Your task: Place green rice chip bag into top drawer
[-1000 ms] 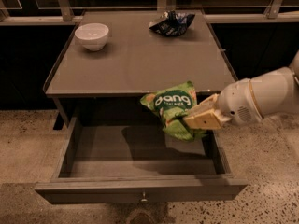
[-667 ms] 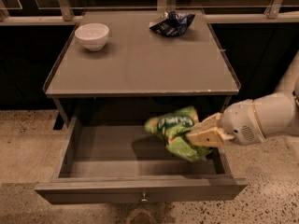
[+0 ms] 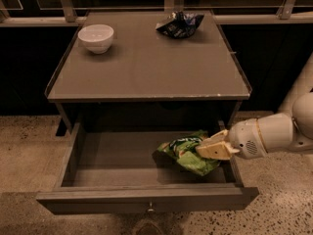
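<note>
Camera view: gripper (image 3: pixel 209 150) reaches into open drawer (image 3: pixel 146 198) from the right, clamped on right edge of bag (image 3: pixel 187 155). Bag sits low inside drawer's right half; floor contact undetermined.

There are two snack bags, one green bag (image 3: pixel 188 154) and one dark bag (image 3: pixel 179 24), one white bowl (image 3: pixel 96 37), one table (image 3: pixel 146 70), one open drawer (image 3: pixel 146 199) with one knob (image 3: pixel 150 210), and one gripper (image 3: pixel 201 150), over the drawer's right side, clamped on the green bag.
</note>
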### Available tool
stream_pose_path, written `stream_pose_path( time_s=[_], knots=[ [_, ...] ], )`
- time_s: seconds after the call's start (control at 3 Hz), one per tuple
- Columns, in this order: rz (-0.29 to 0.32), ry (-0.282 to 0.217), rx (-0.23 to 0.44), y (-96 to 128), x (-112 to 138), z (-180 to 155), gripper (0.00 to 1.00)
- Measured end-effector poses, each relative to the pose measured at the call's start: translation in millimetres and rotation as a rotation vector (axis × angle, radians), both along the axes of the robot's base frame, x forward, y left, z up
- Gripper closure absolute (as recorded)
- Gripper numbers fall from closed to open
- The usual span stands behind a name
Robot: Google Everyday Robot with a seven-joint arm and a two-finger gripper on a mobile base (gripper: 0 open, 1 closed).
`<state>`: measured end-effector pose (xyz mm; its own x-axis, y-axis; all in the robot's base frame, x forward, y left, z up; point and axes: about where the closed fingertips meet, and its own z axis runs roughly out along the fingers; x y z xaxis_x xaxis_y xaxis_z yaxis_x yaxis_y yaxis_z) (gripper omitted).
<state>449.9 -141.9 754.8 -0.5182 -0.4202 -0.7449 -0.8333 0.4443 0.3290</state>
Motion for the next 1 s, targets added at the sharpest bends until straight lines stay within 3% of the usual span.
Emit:
stream_pose_path(
  time_s=[0.33, 0.67, 1.0],
  knots=[
    [0.015, 0.030, 0.001, -4.6, 30.1, -27.5, 1.00],
    [0.018, 0.027, 0.005, -2.1, 34.0, -27.6, 0.83],
    [0.018, 0.027, 0.005, -2.1, 33.8, -27.6, 0.60]
  ],
)
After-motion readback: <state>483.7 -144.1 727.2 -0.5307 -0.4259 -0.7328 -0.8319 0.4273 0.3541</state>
